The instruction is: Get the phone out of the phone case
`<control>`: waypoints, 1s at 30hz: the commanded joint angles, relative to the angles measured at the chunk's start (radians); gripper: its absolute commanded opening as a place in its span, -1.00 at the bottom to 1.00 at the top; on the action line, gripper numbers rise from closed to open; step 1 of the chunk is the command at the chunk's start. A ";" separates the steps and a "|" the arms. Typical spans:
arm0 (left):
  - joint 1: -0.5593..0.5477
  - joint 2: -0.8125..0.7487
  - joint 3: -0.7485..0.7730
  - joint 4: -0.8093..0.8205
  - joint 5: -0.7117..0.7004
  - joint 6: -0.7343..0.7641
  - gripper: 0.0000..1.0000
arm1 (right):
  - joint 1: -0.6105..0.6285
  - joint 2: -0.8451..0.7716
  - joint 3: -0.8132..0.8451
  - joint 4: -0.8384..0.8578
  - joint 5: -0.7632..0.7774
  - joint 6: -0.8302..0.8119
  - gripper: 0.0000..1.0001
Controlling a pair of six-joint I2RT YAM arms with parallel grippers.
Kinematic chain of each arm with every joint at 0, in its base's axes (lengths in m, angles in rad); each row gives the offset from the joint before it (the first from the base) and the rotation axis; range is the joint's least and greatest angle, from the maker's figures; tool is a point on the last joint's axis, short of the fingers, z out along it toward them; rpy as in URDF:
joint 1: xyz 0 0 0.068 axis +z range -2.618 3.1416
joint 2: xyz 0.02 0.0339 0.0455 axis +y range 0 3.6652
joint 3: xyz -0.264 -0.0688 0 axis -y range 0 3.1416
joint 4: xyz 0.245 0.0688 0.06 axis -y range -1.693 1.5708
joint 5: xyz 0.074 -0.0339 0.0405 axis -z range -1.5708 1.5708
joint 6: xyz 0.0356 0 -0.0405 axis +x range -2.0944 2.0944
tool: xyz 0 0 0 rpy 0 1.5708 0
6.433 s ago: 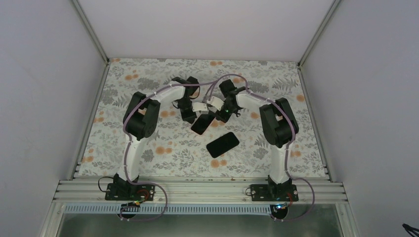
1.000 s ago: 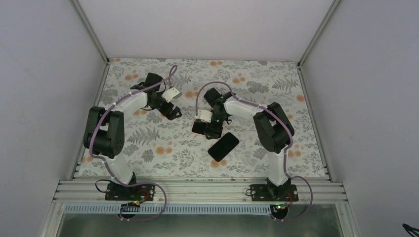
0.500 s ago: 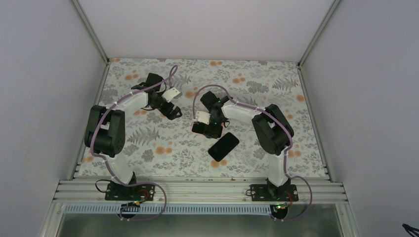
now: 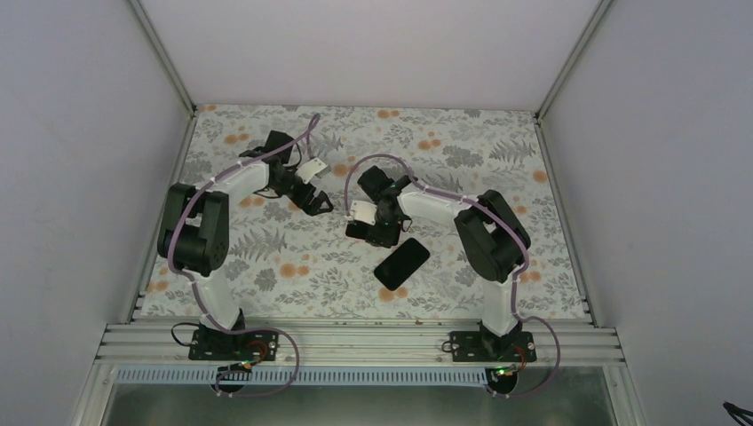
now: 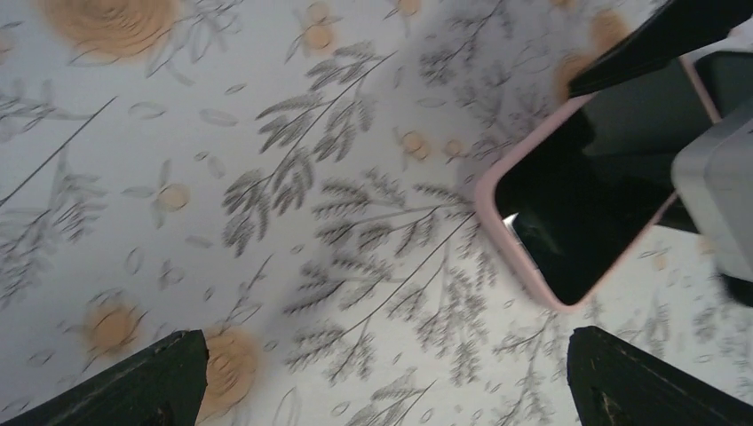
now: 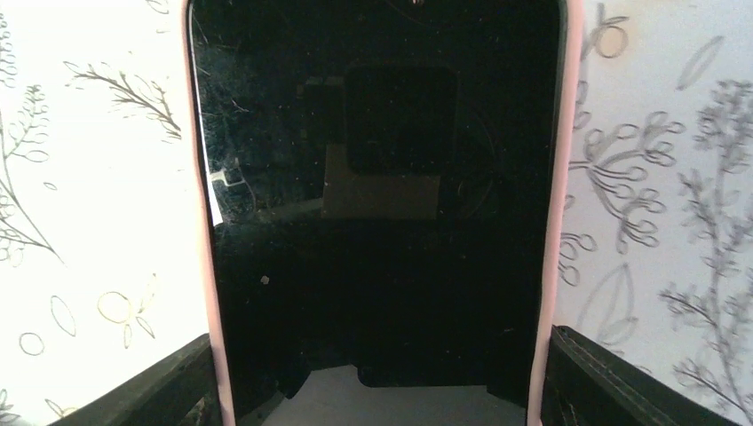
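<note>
The phone [image 6: 377,177], glossy black screen up, sits in its pink phone case [image 6: 555,177] on the flowered cloth just right of the middle. My right gripper [image 6: 377,355] straddles it from above, with one finger pressed against each long pink edge. From the top view the right gripper [image 4: 377,224] covers most of the phone case [image 4: 358,232]. My left gripper [image 4: 311,201] hovers to the left of it, open and empty. In the left wrist view the left gripper [image 5: 386,359] faces bare cloth, with a corner of the phone case [image 5: 497,235] at upper right.
A second flat black slab, phone-sized [image 4: 401,263], lies on the cloth just in front of the right gripper. The flowered cloth [image 4: 266,266] is walled by white panels on the left, right and back. The aluminium rail [image 4: 355,342] carries both arm bases.
My right gripper has settled lower over the case and its fingers have narrowed onto the pink edges. The left arm, beside the case several seconds ago, now stands off to the left.
</note>
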 commanded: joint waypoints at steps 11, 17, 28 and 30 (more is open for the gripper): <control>-0.001 0.206 0.230 -0.233 0.503 0.054 1.00 | 0.012 -0.129 0.115 0.061 0.053 0.044 0.64; -0.016 0.232 0.254 -0.252 0.537 0.055 1.00 | 0.019 -0.123 0.156 0.074 0.059 0.053 0.64; -0.022 0.244 0.320 -0.341 0.620 0.119 0.46 | 0.063 -0.126 0.174 0.106 0.087 0.064 0.64; -0.022 0.247 0.319 -0.348 0.629 0.128 0.18 | 0.066 -0.128 0.184 0.094 0.085 0.065 0.63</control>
